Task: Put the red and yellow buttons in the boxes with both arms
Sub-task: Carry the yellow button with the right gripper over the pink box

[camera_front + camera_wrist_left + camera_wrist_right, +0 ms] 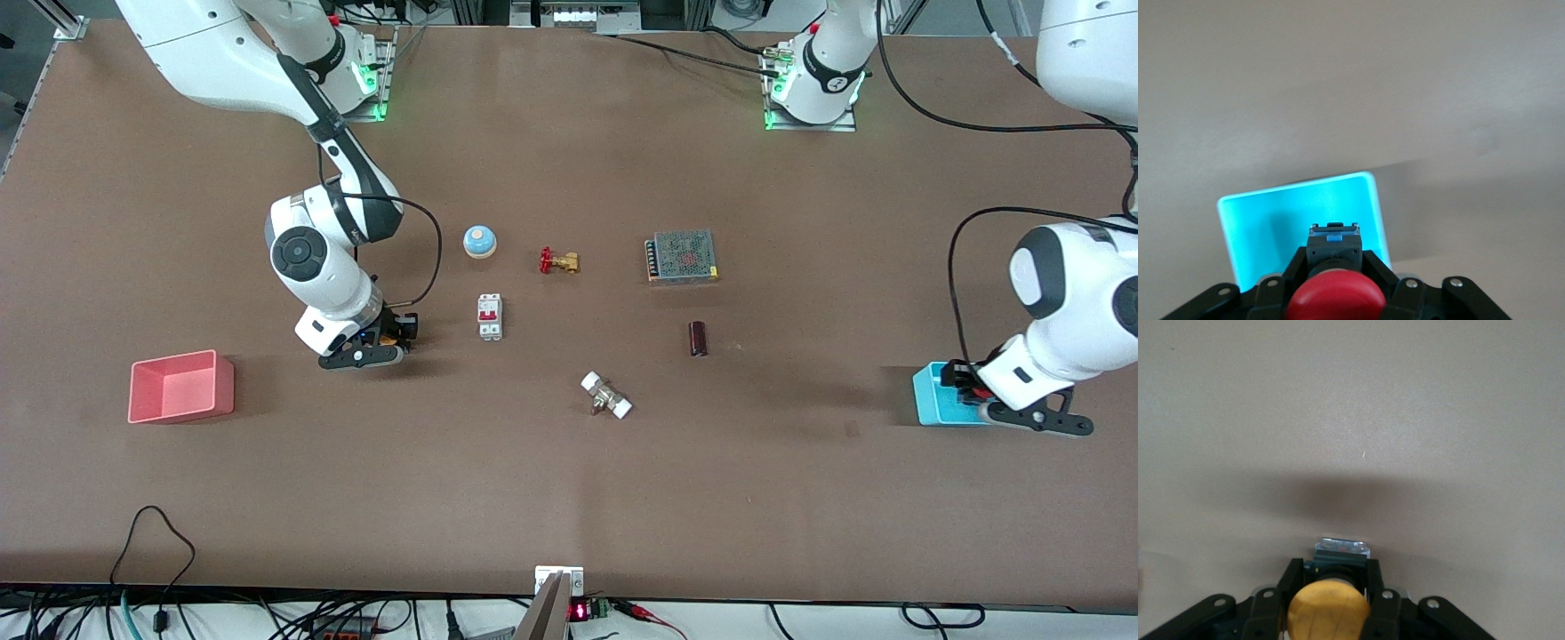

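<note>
Front view: right arm comes in from the upper left of the frame, w/ the right end effector [372, 348] low at the desk [569, 480], left of centre. It sits between the pink box [181, 386] at lower left and the breaker [489, 316]. Can't see the yellow button here, it's hidden under the wrist. Left arm enters at the right edge, and the left end effector [1022, 411] hangs over the cyan box [941, 396] at mid right. Mid-desk clutter: blue bell [479, 241], brass valve [559, 261], mesh power supply [683, 256], dark cylinder [699, 338], white-ended fitting [606, 396].

Left wrist view: left end effector [1333, 267] is clamped tight on the red button [1334, 300], w/ the black body pinched between the fingers [1297, 263] and the red cap filling bottom centre. Cyan box [1245, 227] lies directly below it, lower centre of the frame, interior glowing bright. Button is up in the air over the box.

Right wrist view: right end effector [1331, 577] is closed narrow around the yellow button [1328, 613], w/ fingers [1373, 580] pressed to both sides of its body. Cap sits at bottom centre, clear base just above it in the frame, touching the desk [1351, 420]. A dark shadow spreads across mid-frame. No box in this view.
</note>
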Robot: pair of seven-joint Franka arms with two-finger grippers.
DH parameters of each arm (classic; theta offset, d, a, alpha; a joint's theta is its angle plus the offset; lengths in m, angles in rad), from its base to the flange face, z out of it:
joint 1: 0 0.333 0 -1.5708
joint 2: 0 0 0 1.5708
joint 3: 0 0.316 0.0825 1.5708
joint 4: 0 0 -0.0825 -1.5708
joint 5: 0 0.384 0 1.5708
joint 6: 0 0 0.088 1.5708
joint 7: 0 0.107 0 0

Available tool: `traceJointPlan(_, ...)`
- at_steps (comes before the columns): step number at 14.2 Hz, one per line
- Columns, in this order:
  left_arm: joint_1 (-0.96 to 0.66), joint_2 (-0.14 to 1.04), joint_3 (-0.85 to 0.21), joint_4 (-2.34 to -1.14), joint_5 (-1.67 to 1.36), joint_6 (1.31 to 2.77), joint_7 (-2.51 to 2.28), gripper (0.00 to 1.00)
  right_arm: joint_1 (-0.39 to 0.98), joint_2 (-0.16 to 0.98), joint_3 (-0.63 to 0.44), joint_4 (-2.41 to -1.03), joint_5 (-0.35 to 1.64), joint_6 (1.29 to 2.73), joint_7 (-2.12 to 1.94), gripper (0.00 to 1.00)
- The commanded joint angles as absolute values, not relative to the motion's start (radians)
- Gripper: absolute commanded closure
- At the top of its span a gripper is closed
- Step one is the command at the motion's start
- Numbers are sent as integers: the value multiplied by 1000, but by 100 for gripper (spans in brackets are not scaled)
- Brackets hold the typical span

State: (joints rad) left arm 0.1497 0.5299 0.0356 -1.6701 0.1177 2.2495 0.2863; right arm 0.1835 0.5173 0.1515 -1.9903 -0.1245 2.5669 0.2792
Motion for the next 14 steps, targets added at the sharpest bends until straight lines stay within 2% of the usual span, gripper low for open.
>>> traceJointPlan(1,172,590,31,-1620,120,2240,310,91,178,509,155,-1987,-144,2576,281,72)
traceJointPlan(3,193,606,25,-1620,111,2244,310,91,146,447,155,-1974,-143,2490,262,72)
traceJointPlan(5,195,617,23,-1624,78,2244,311,91,108,381,155,-1916,-138,2332,209,72)
traceJointPlan(8,195,624,23,-1624,66,2244,311,91,-12,296,153,-1862,-135,2194,50,72)
traceJointPlan(11,193,624,23,-1624,66,2243,311,91,-164,308,135,-1769,-126,2129,-232,72)
traceJointPlan(14,193,626,21,-1626,66,2243,311,91,-253,392,92,-1675,-56,2134,-394,73)
